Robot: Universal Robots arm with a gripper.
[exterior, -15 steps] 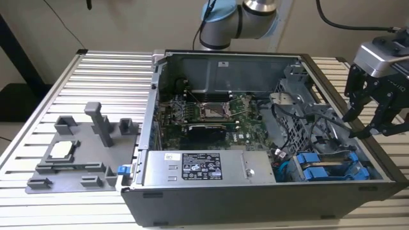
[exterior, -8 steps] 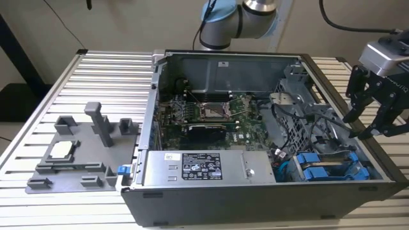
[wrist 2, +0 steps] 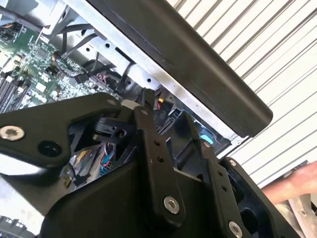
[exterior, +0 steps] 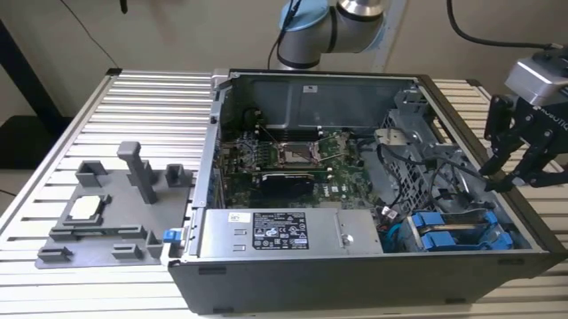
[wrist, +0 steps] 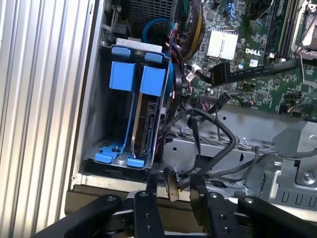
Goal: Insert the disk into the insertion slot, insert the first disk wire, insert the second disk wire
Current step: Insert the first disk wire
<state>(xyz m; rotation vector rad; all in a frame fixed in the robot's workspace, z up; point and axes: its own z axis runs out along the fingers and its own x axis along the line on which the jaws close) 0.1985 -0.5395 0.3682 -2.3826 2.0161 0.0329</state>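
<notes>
The disk (wrist: 147, 126) stands on edge in its blue frame inside the grey drive cage, the insertion slot (wrist: 94, 119). A second blue frame (wrist: 122, 77) sits beside it in the same cage. In the exterior view the blue frames (exterior: 453, 230) show at the case's front corner, on that view's right. My gripper (exterior: 513, 181) hangs over the case's right wall, open, its fingers (wrist: 149, 186) a little apart above that wall. A small tab-like piece (wrist: 171, 188) lies between them, untouched. Loose black wires (wrist: 208, 124) loop between the cage and the gripper.
The open computer case (exterior: 204, 199) holds a green motherboard (exterior: 293, 159) and a grey sticker-labelled box (exterior: 279, 232). A grey fixture (exterior: 106, 212) with small parts lies on the slatted table at the exterior view's left. A person's hand (wrist 2: 297, 183) shows beyond the case wall.
</notes>
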